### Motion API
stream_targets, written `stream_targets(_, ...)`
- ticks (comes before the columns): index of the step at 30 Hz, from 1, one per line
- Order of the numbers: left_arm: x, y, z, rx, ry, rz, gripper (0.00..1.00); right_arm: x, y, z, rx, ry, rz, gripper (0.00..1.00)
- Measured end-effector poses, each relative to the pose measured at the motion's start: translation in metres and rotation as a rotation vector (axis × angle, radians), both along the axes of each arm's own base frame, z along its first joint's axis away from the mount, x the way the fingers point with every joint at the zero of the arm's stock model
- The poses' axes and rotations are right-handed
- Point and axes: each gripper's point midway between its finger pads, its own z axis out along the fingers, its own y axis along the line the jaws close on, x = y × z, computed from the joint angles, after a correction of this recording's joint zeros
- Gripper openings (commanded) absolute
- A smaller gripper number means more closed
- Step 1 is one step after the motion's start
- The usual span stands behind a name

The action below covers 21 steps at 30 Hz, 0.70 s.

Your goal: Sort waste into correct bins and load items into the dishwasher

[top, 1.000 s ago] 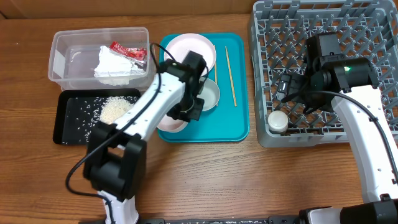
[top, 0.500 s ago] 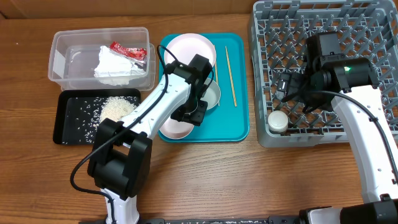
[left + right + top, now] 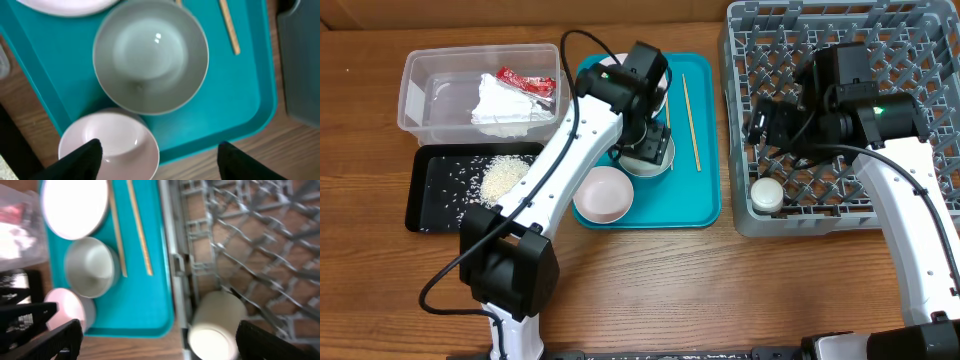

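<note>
- Left pincer [image 3: 160,167] hangs spread and empty directly above the pale bowl [image 3: 150,55], which sits upright on the teal tray [image 3: 695,205] mid-bench, toward the far edge.
- Right pincer [image 3: 165,347] is spread too, holding nothing, over the left side of the dish rack [image 3: 930,40] in the far right corner. The white cup [image 3: 767,193] lies in the rack's near left corner.
- Waste looks sorted, I judge: the red wrapper [image 3: 525,80] and napkin [image 3: 505,105] lie in the clear tub [image 3: 420,110] near the far left corner, and the rice [image 3: 502,177] is on the black tray [image 3: 420,200] beside it.
- Loading dishes is the step in hand, probably the bowl first.
- Next I need to lower, pinch the bowl's rim, lift clear of the pink bowl [image 3: 107,142] just beside it, and carry it right to the rack.
- Chopsticks [image 3: 690,110] and the white plate [image 3: 74,207] wait on the tray.
</note>
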Motion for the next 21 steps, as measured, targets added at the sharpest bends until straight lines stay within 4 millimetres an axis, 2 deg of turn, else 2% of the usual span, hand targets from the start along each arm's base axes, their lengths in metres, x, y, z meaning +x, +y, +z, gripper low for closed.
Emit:
stream_targets(6, 0.023, 0.015, 0.006, -0.024, -0.054, 0.047, 0.83, 0.019, 0.012, 0.014, 0.061, -0.096, 0.026, 1.00)
stream_targets(14, 0.036, 0.041, 0.007, -0.023, -0.063, 0.101, 0.83, 0.045, 0.025, 0.034, 0.114, -0.221, 0.014, 0.98)
stream_targets(17, 0.037, 0.043, 0.007, -0.021, -0.064, 0.097, 0.82, 0.048, 0.040, 0.035, 0.130, -0.236, 0.038, 0.97)
stream_targets(21, 0.031, 0.044, 0.005, -0.014, -0.041, 0.097, 0.77, 0.048, 0.066, 0.021, 0.137, -0.203, 0.086, 0.95)
